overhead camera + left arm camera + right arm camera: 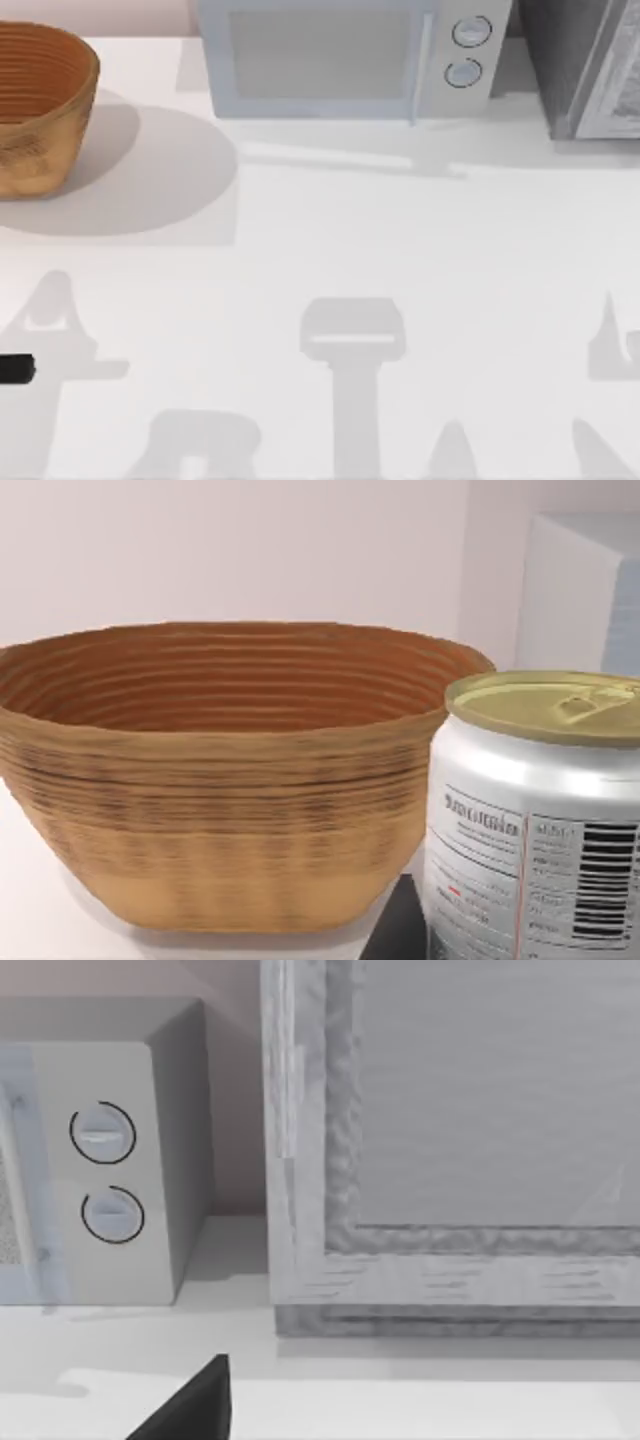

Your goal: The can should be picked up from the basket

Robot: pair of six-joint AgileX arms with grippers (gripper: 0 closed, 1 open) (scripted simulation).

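The can (540,820) stood close before the left wrist camera, outside the basket (230,780) and level with its rim, apparently carried by the left pincer, whose grip could not be confirmed. The basket sat at the worktop's (400,260) far left.

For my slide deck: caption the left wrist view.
Close-up of the can outside and in front of the wicker basket, with the basket's ribbed inside visible.
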